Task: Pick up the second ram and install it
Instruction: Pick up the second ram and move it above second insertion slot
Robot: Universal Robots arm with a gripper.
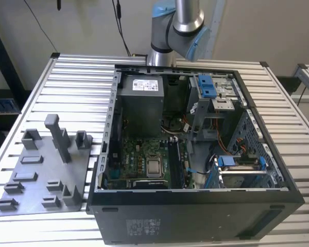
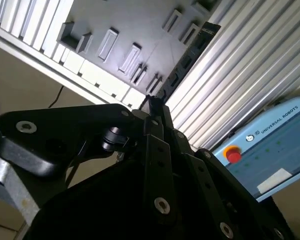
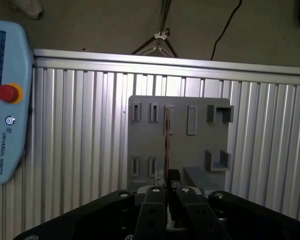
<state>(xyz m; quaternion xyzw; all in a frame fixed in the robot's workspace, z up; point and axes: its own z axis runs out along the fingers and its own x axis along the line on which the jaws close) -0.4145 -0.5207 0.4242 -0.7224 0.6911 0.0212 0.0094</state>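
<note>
End effector (image 3: 166, 176) pinches the second ram (image 2: 186, 56) tight; the open case (image 1: 195, 206) holds a motherboard (image 1: 136, 157).

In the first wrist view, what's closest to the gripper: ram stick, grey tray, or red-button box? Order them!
1. The second ram, held in the gripper.
2. The grey tray, straight beyond it.
3. The red-button box, off to one side.

Slatted aluminium table (image 1: 67, 87); pale wall (image 1: 82, 25) behind; black cables (image 1: 119, 18) hanging.

The gripper (image 2: 153, 103) clamps the second ram (image 2: 189, 56), grey tray (image 2: 121, 22) beyond.
</note>
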